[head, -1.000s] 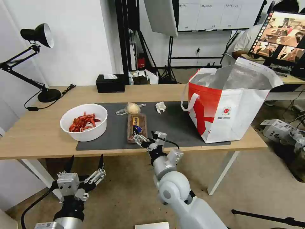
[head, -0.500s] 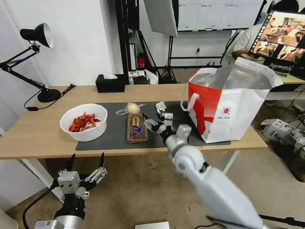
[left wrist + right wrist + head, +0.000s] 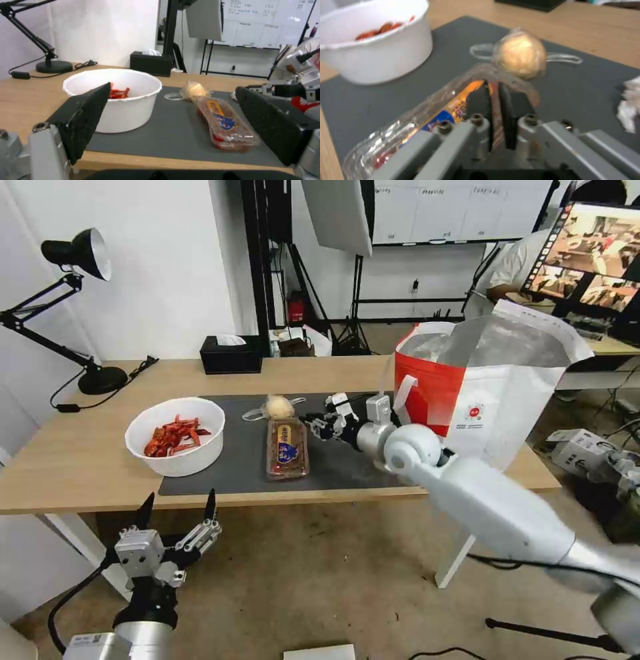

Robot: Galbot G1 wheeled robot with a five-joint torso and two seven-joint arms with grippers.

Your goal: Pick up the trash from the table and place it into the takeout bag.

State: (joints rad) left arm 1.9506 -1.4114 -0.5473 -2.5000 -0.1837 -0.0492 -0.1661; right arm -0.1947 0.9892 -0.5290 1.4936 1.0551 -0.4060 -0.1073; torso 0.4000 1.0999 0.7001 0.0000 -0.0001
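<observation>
R gripper (image 3: 313, 423) has swung from the table's (image 3: 67, 460) near edge up over the mat, fingers (image 3: 480, 102) pressed nearly together w/ the rim of the thin crinkly clear clamshell tray (image 3: 287, 448) seemingly nipped between, takeout bag (image 3: 487, 400) just beside, so pickup's probably starting; L gripper (image 3: 175, 513) spread, parked high.

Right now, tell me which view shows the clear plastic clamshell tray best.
The left wrist view: the whole clear plastic clamshell tray lies unobstructed on the mat. The head view shows it whole but farther off; in the right wrist view the right gripper hides part of it.
</observation>
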